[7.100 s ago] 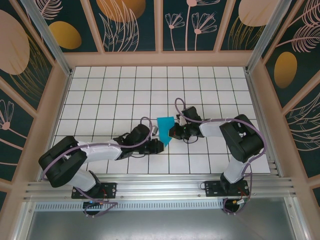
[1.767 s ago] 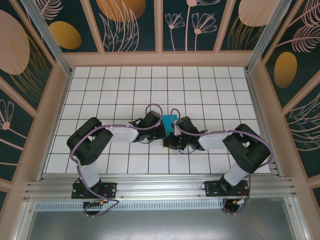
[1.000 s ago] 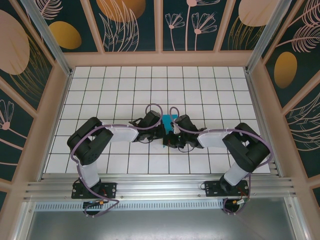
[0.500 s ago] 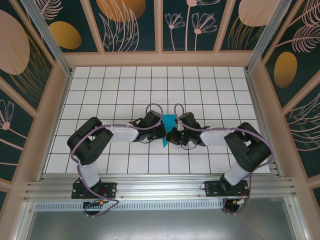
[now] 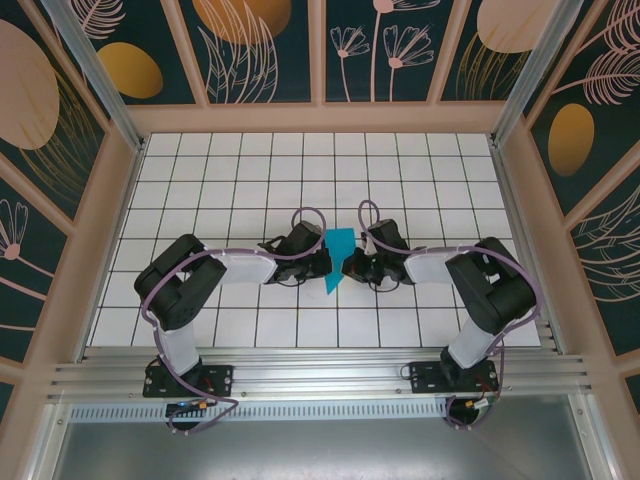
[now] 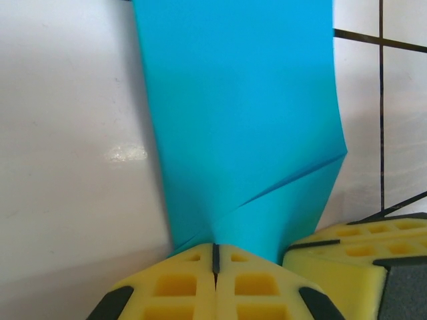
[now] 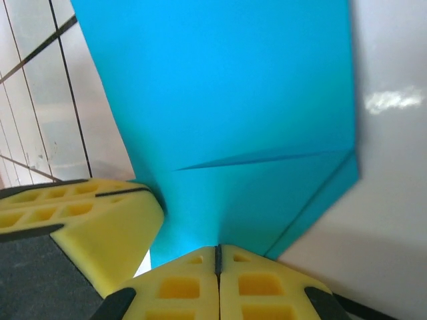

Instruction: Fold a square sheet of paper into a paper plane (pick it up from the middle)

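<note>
The creased sheet of paper (image 5: pixel 337 261) stands mid-table between the arms. The left gripper (image 6: pixel 215 259) and right gripper (image 7: pixel 217 257) each pinch one edge, pads closed on it. Uneven pulling could tear the thin sheet or slip it free, spoiling the fold.

No text, label, brand, number or sign can be read on anything in any of the three views.

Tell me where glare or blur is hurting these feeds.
Left wrist: small glare patch on the table left of the paper, creases sharp. Right wrist: smeared highlight upper right, paper's right edge soft. Top external: even light, sharp.
</note>
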Robot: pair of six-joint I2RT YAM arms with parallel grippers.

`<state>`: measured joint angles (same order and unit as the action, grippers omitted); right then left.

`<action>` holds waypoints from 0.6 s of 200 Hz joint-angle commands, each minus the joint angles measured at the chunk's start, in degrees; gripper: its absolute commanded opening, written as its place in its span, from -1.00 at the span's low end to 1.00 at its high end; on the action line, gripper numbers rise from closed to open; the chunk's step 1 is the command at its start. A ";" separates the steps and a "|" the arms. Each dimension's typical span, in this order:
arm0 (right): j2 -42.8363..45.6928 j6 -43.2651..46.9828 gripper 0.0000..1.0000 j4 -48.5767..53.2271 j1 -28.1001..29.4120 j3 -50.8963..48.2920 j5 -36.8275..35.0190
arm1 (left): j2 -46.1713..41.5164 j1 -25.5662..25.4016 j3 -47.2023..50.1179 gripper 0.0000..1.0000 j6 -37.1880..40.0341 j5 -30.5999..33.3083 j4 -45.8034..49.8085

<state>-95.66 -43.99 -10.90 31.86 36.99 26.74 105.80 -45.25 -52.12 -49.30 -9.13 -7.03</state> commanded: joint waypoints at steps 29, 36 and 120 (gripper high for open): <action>5.53 2.48 -0.79 5.38 -0.16 1.85 -3.83 | 0.49 0.03 0.92 -0.84 3.38 -0.28 4.81; 6.73 2.57 -0.75 5.67 -2.38 1.73 -3.64 | 0.01 0.04 1.11 -0.84 3.98 -0.57 4.98; 9.45 3.28 -0.17 0.75 -9.03 -3.33 4.85 | -7.26 -0.01 3.31 -0.60 11.25 -1.42 5.33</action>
<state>-85.65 -40.82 -7.05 23.11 35.11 26.20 101.14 -45.28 -48.84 -40.69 -10.04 -3.40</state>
